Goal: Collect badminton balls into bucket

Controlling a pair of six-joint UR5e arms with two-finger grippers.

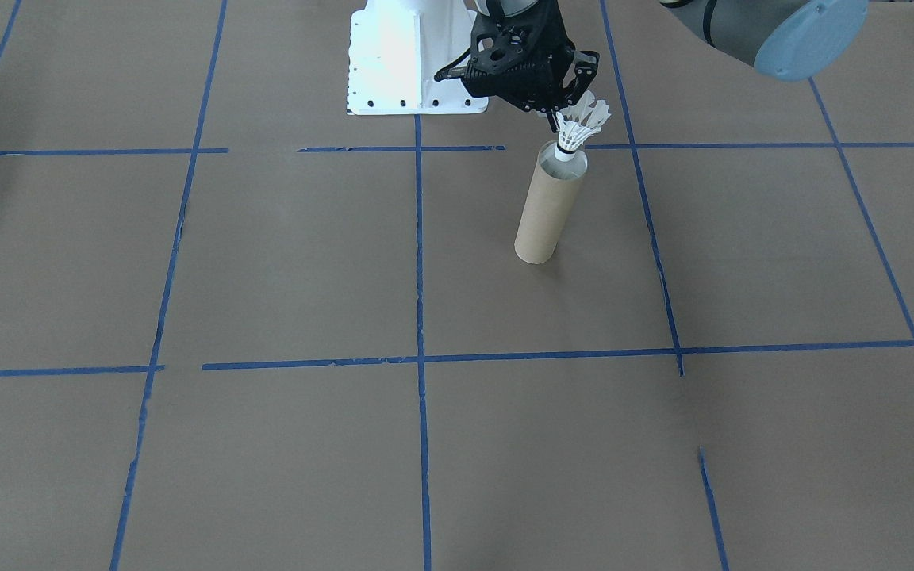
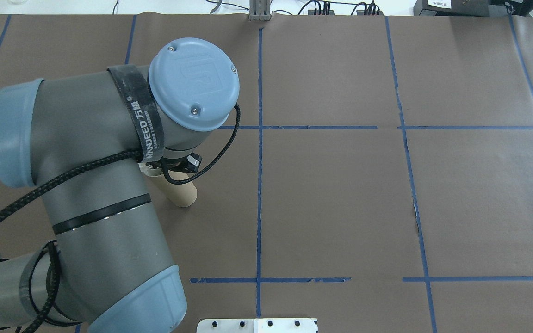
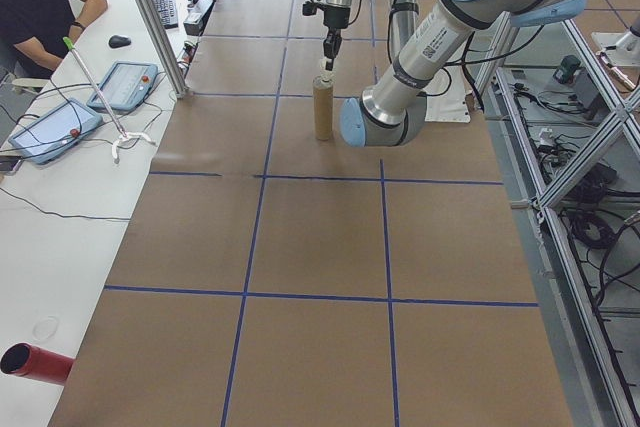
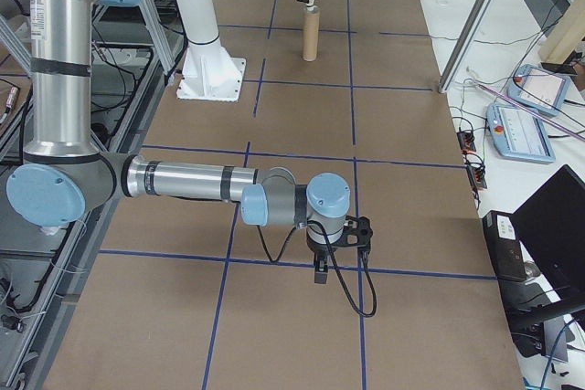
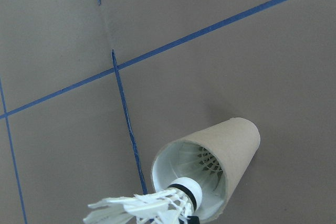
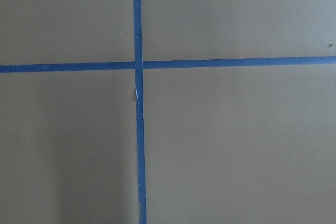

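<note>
Shuttlecock (image 1: 578,129) is held cork-down right at the open mouth of the upright cardboard tube (image 1: 548,208), feathers pinched by the left gripper (image 1: 564,111), it seems. More feathers are seen inside the tube. The right gripper (image 4: 323,270) is poised high over the table (image 1: 266,262); its finger state cannot be told.

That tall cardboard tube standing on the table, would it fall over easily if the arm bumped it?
Probably. The cardboard tube stands upright on a narrow end and is much taller than wide, so a sideways nudge would likely tip it. It looks hollow and thin-walled, so probably light. Once down, its round shape would likely let it roll.
</note>
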